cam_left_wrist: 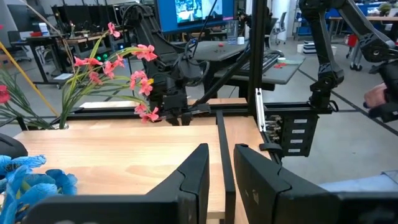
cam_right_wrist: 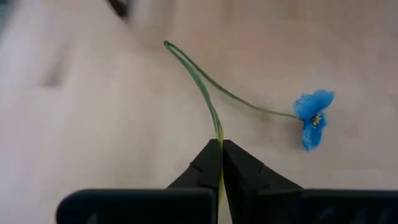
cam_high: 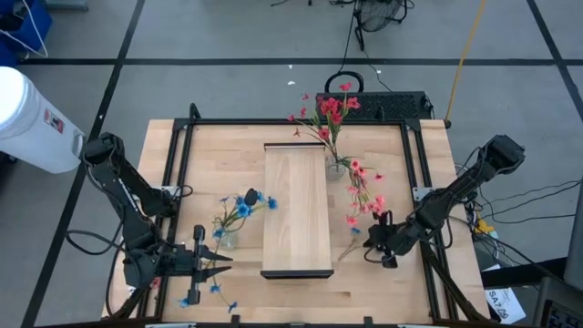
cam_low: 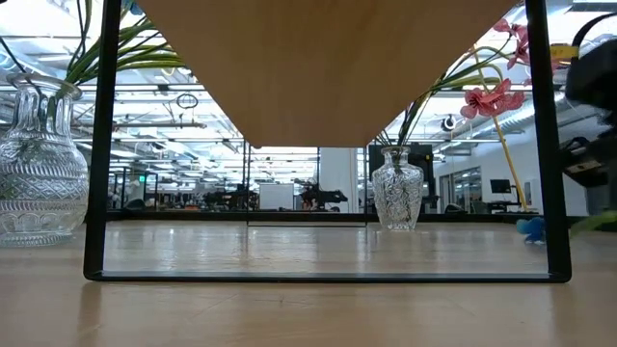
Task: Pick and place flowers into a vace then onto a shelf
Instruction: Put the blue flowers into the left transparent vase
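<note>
The right gripper [cam_high: 373, 244] is sitting low over the table [cam_high: 383, 282] on the right side of the shelf [cam_high: 296, 211], its two fingers pressed together and pinching the thin green stem of a blue flower [cam_right_wrist: 313, 116]; in the right wrist view the stem is running up between the fingertips, bending over above the wood, and ending in one small blue blossom off to the side. The shelf is lying lengthwise in the middle of the table with its dark ends toward the near and far edges. A clear glass vase [cam_high: 337, 166] is standing just beside the shelf's far right corner, holding red-pink flowers [cam_high: 332, 111] that are spreading toward the back of the table, while more red-pink sprays [cam_high: 366, 193] are trailing from the vase toward the right gripper. On the left of the shelf a second glass vase [cam_high: 228, 239] is holding blue flowers [cam_high: 246, 205], and a few blue blossoms [cam_high: 214, 290] are lying on the table near the front left corner. The left gripper [cam_high: 221, 263] is waiting near that second vase, its fingers showing only a narrow gap in the left wrist view and gripping nothing that can be seen.
</note>
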You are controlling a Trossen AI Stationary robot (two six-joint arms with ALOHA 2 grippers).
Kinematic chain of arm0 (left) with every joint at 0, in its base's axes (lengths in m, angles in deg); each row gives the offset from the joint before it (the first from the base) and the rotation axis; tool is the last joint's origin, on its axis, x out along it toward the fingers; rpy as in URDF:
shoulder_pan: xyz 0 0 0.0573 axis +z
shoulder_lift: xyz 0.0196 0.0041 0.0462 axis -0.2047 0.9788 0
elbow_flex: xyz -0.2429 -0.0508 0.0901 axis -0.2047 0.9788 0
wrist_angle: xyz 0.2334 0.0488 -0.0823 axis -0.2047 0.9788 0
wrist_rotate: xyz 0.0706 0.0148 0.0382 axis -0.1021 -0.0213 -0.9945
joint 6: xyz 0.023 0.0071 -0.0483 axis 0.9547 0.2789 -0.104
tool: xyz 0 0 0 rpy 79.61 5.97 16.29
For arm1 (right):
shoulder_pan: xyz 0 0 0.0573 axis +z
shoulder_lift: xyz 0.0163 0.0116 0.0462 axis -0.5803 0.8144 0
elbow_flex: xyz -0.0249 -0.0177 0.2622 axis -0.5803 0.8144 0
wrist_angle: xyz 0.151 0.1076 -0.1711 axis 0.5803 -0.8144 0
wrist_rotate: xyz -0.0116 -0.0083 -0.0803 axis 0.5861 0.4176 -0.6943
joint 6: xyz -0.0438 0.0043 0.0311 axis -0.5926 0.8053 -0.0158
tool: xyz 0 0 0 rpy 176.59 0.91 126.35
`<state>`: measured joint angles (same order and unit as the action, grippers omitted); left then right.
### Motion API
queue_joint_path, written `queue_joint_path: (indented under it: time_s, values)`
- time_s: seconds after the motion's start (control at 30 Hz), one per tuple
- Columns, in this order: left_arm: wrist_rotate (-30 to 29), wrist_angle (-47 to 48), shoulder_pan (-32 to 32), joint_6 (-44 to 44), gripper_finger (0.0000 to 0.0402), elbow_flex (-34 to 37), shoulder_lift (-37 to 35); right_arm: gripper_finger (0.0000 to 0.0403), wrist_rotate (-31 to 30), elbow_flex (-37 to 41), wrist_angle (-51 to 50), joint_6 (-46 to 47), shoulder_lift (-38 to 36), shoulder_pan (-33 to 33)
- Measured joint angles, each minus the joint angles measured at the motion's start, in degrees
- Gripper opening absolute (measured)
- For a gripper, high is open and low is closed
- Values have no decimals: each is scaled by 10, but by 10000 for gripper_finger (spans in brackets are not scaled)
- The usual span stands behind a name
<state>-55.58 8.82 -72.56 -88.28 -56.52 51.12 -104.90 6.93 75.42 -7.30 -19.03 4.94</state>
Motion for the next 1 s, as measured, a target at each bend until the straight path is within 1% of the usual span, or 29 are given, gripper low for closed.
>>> queue_joint_path:
  time_s: [0.13,0.23,0.3,0.4,0.47,0.6,0.7,0.83,0.93,1.0]
  values:
    - [0,0,0,-1,81,0,0,2,-3,0,92,-14,0,28]
    - [-7,0,0,2,81,0,0,1,-30,0,163,-43,0,53]
    - [-18,0,0,2,81,0,0,1,-51,-7,185,-64,0,70]
    - [-39,0,-1,4,81,0,0,1,-89,-34,181,-96,3,95]
    - [-46,-3,-1,11,81,0,0,1,-105,-54,179,-121,9,108]
    - [-20,-5,-1,34,81,0,0,0,-111,-96,179,-164,31,120]
    - [-20,-3,-5,41,81,0,-6,0,-124,-125,175,-195,51,123]
    - [4,-33,-38,84,81,0,-38,0,-125,-160,173,-239,75,123]
    - [0,-64,-68,142,81,0,-63,0,-126,-181,170,-266,87,123]
    - [-5,-66,-82,157,81,0,-84,0,-127,-190,169,-284,92,123]
